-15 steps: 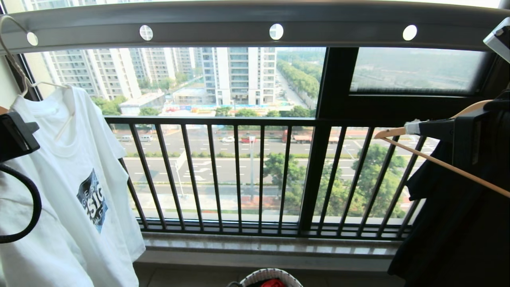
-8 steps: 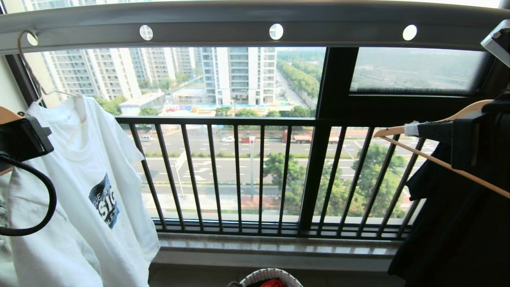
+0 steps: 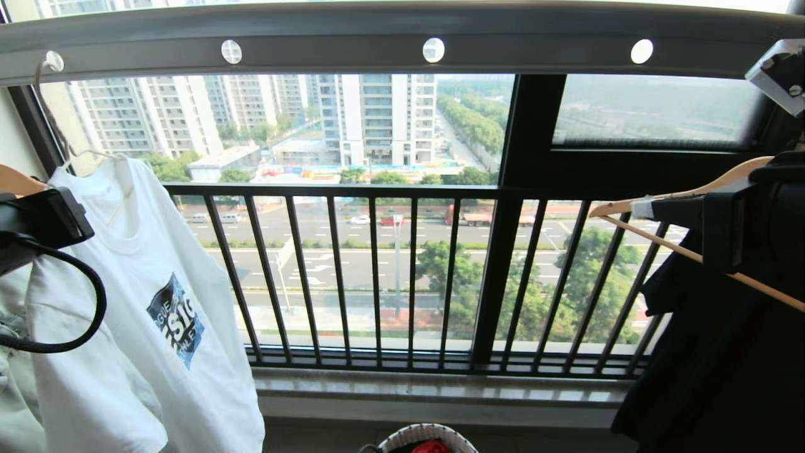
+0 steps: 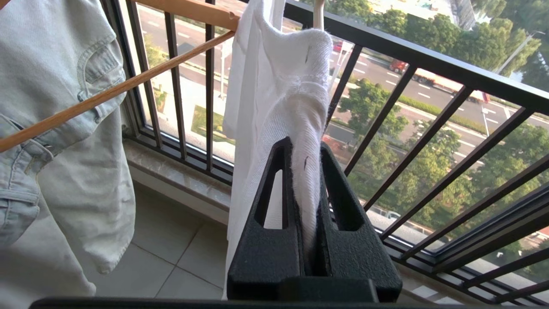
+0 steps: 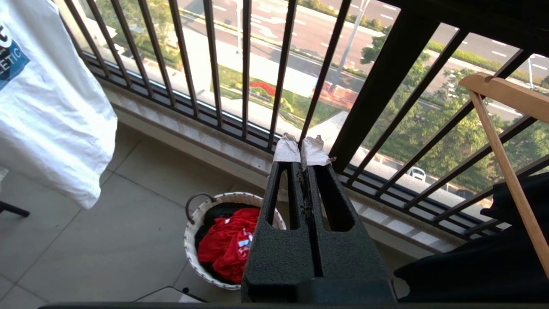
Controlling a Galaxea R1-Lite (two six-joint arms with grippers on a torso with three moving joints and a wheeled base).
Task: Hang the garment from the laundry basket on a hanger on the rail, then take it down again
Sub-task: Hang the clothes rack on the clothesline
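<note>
The left gripper (image 4: 306, 206) has its jaws pinched on a fold of the white T-shirt (image 3: 151, 296), at what looks like a shoulder or sleeve edge, and the cloth bunches and droops away from the jaws. It is soft, light knit with no stiffness, so it should sag wherever it is unsupported and could slide off a thin wire. A grip at the shoulder seam or on the wire itself looks safer than on the loose body. Just above and beyond the jaws the shirt hangs on the cream wire hanger (image 3: 47, 107), whose hook reaches up to the grey rail (image 3: 346, 47) at an end hole. The right gripper (image 5: 302, 154) waits well off to the other side, jaws closed on nothing, above the laundry basket (image 5: 195, 214).
</note>
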